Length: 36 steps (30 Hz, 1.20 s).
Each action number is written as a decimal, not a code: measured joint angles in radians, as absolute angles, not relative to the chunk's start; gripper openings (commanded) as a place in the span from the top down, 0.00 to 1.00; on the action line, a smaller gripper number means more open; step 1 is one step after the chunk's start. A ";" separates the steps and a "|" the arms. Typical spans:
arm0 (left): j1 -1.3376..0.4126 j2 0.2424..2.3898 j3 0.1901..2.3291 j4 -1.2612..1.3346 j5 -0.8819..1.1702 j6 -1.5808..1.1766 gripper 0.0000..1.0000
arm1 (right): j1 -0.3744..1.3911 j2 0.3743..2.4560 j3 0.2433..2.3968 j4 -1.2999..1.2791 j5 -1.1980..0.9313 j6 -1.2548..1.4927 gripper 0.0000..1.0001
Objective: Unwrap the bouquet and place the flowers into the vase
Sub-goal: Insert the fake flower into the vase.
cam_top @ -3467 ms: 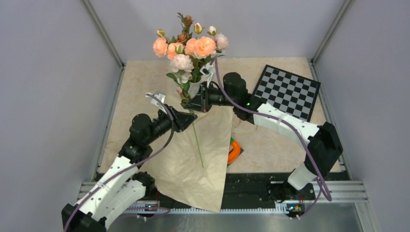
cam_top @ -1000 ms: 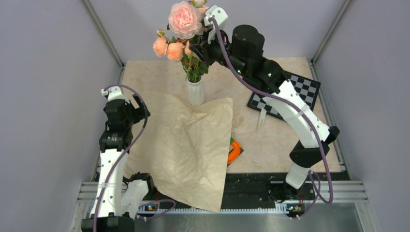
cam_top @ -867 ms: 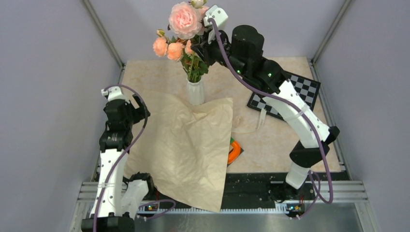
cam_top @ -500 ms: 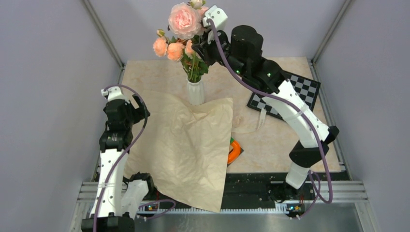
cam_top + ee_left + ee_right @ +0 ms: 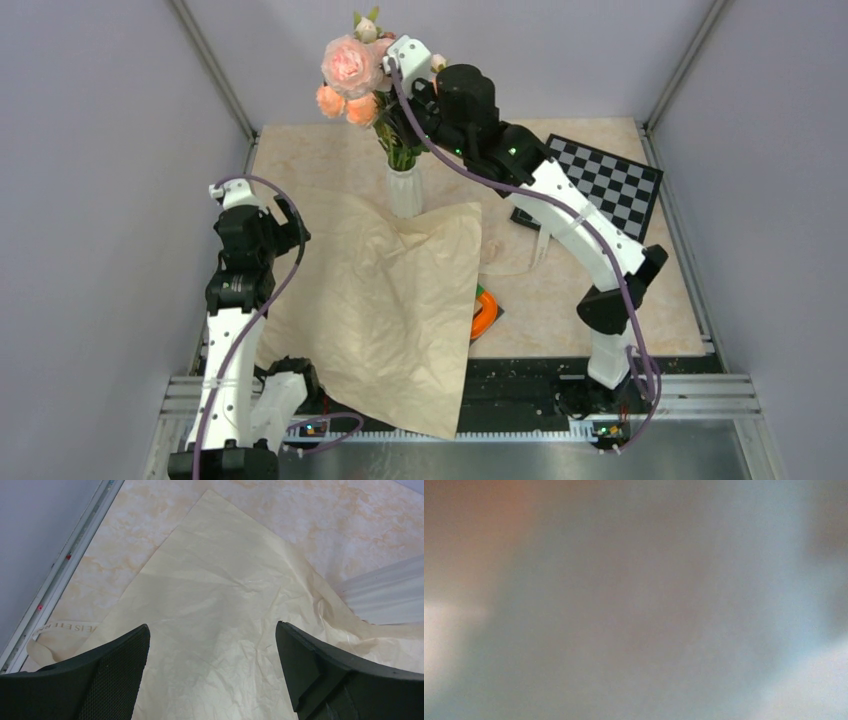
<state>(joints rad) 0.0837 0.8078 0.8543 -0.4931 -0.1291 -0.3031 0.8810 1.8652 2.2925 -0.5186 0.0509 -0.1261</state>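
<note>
The flowers [image 5: 350,72] stand in the vase [image 5: 405,190] at far centre, the right gripper [image 5: 393,97] pinching the stem of a separate pink one. The left gripper [image 5: 212,630] hangs spread wide above the flat paper [image 5: 390,300].

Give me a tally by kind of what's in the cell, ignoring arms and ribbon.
Vase: 1
Flower bunch: 1
Separate flower: 1
Paper sheet: 1
Orange ring: 1
Checkerboard: 1
Total: 6
</note>
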 measured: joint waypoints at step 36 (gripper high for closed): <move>0.084 0.807 0.850 -0.493 -0.120 -0.303 0.01 | 0.883 1.913 2.106 -0.437 0.020 -0.056 0.57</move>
